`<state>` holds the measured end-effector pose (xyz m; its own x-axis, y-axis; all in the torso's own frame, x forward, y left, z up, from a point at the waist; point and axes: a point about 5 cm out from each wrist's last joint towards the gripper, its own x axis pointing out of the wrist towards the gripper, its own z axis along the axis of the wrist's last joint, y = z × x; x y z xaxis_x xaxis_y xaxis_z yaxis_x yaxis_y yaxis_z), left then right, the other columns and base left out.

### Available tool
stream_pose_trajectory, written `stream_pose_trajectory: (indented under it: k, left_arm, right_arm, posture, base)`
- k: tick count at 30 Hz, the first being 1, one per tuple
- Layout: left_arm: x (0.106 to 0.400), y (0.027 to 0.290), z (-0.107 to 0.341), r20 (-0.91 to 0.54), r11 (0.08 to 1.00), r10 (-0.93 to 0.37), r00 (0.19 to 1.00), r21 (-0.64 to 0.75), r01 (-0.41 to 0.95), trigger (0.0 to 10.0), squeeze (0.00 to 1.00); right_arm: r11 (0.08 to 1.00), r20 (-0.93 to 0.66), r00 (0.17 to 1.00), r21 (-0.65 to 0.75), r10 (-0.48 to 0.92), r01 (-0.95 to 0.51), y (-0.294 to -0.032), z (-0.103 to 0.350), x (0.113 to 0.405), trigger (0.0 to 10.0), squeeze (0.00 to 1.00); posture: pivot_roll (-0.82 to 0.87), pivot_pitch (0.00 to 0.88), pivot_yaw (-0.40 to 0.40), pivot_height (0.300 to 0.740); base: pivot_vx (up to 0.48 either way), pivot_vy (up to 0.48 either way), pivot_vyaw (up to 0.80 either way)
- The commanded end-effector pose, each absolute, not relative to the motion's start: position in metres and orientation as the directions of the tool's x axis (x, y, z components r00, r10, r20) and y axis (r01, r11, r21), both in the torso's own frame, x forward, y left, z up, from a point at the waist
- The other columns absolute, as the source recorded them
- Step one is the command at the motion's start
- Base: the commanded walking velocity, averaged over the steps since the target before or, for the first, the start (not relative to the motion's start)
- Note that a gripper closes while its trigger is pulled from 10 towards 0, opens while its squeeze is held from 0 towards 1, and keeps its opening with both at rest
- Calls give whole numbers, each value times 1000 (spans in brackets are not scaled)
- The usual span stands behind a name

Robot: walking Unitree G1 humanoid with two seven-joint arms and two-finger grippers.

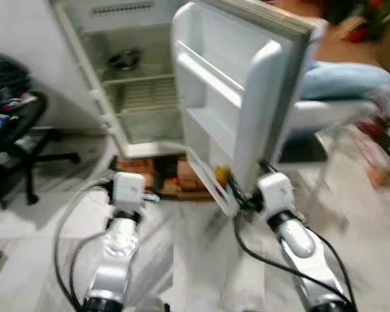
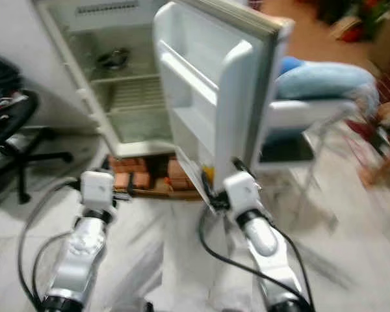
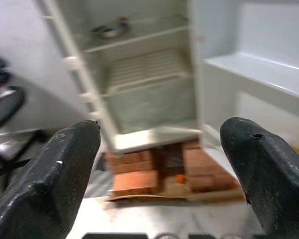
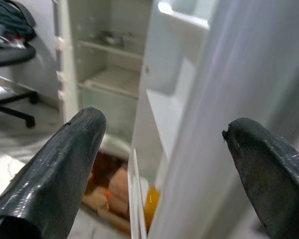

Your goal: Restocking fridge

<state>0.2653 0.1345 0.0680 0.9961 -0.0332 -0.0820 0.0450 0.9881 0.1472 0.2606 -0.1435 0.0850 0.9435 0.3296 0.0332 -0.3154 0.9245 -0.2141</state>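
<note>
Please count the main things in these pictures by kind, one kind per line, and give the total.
Fridge: 1
Fridge door: 1
Metal bowl on the top shelf: 1
Office chair: 1
Robot grippers, left gripper and right gripper: 2
Total: 6

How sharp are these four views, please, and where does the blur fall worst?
Left and right eye views: motion blur throughout, worst at the right edge around the chair; the open fridge still reads. Left wrist view: soft, with the bricks smeared and the left claw open. Right wrist view: the fridge door streaks close up; the right claw is open.
</note>
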Motion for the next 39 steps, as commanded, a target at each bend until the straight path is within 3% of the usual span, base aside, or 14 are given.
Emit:
stream_pose_trajectory:
  k: [1,10,23,39]
  left_arm:
    - [265,150,69,-81,985,11,997,172,3,10000,0]
    - [263,148,65,-104,985,8,995,170,10,10000,0]
    - [252,134,55,-178,985,-87,980,135,112,10000,0]
    - [252,134,56,-186,981,-98,978,144,126,10000,0]
  right_arm:
    - [915,71,926,-202,370,-350,-129,93,263,10000,0]
    - [916,78,929,-213,362,-339,-127,94,265,10000,0]
    - [897,42,905,-163,423,-411,-124,86,253,10000,0]
    - [849,-45,861,-148,507,-508,-124,76,247,10000,0]
  posture:
    - [14,44,36,740]
    - [16,48,41,740]
    - [16,63,45,740]
    - [11,67,51,740]
  base:
    - [412,0,444]
    - [332,-203,0]
    - [0,0,0]
    - [0,-354,0]
